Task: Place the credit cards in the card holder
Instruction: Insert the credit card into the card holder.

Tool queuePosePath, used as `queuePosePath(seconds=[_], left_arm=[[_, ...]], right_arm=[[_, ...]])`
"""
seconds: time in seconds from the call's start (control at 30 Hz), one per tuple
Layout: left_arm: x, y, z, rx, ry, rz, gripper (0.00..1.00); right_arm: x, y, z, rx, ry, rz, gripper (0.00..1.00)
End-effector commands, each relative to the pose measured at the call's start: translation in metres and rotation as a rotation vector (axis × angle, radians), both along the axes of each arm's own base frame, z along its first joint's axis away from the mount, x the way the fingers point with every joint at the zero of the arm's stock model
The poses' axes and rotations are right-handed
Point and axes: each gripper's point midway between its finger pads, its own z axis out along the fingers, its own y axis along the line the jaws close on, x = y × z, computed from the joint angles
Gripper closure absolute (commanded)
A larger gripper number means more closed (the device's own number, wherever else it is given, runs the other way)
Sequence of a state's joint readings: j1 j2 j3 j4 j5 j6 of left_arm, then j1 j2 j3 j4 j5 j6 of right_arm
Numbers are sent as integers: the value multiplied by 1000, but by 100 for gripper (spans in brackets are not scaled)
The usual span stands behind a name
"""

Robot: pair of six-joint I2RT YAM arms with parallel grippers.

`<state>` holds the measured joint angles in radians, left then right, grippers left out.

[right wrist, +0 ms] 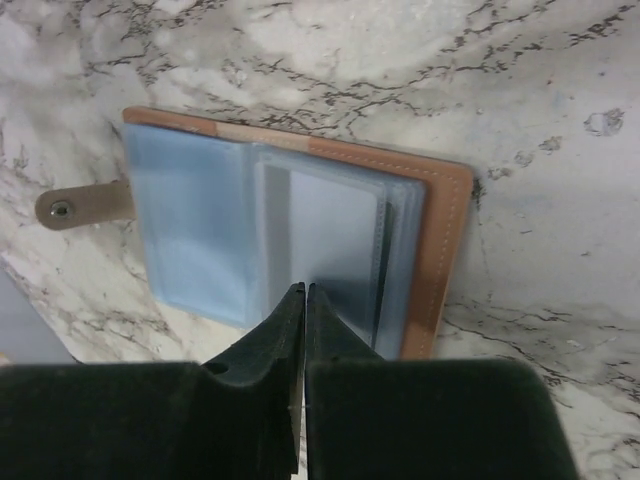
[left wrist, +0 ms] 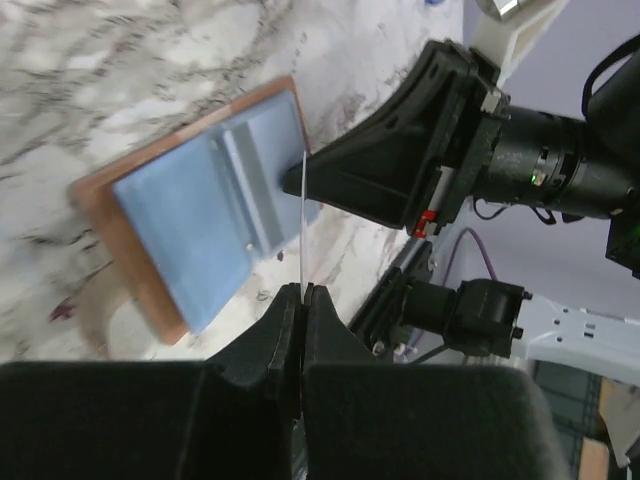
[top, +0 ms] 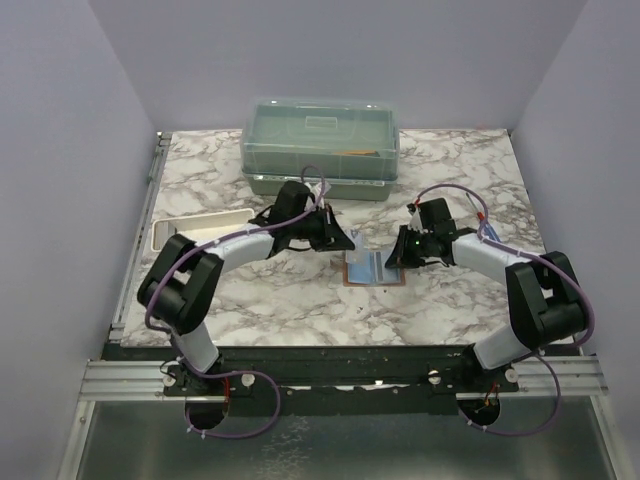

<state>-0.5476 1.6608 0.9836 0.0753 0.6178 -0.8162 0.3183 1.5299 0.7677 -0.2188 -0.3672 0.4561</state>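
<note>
Worktop [top: 300,300]: a marble-patterned slab that carried everything.
Green lidded box [top: 320,140]: translucent, lid on, it stood at 12 o'clock on the worktop, well apart from the card holder.
Left arm [top: 215,250]: it reached in from 8 o'clock toward the middle.
Right arm [top: 500,265]: it reached in from 4 o'clock toward the same spot.
White tray [top: 200,222]: long and shallow, it lay at 9 o'clock near the worktop's edge, partly behind the left arm.
Card holder [top: 372,268] [left wrist: 190,230] [right wrist: 330,230]: it lay open and flat at the middle of the worktop, brown cover down and bluish-grey pockets facing up, between the two pincers.
Left pincer [top: 345,241] [left wrist: 303,295]: at 11 o'clock of the card holder, its fingers were pressed together on the edge of a credit card.
Right pincer [top: 393,257] [right wrist: 305,292] [left wrist: 312,180]: at 2 o'clock of the card holder, its fingers were closed with barely a slit between them. The tips rested at a pocket edge and possibly nipped a sleeve, but the view was too poor to be sure.
Credit card [left wrist: 303,220]: pale and seen edge-on as a thin line, it stood upright out of the left pincer. Its far end was over the card holder's pockets, well short of the right pincer's tip.
Snap tab [right wrist: 80,205]: brown, with a metal stud, it stuck out flat from the card holder's side at 9 o'clock in the right wrist view.
</note>
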Motion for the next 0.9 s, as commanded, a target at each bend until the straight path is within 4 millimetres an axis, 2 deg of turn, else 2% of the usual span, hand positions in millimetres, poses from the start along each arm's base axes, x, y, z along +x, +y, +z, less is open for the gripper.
queuePosePath(seconds=[0.0, 0.27, 0.5, 0.87], left_arm=[[-10, -40, 10, -168, -25, -125, 100], [-25, -54, -27, -175, 93, -165, 100], [-35, -44, -63, -113, 195, -89, 100], [-37, -48, -85, -88, 228, -105, 100]], right_arm=[[7, -15, -15, -66, -4, -62, 97], [2, -28, -27, -127, 17, -82, 100], [1, -28, -27, -121, 18, -77, 100], [-2, -26, -28, -109, 23, -68, 100]])
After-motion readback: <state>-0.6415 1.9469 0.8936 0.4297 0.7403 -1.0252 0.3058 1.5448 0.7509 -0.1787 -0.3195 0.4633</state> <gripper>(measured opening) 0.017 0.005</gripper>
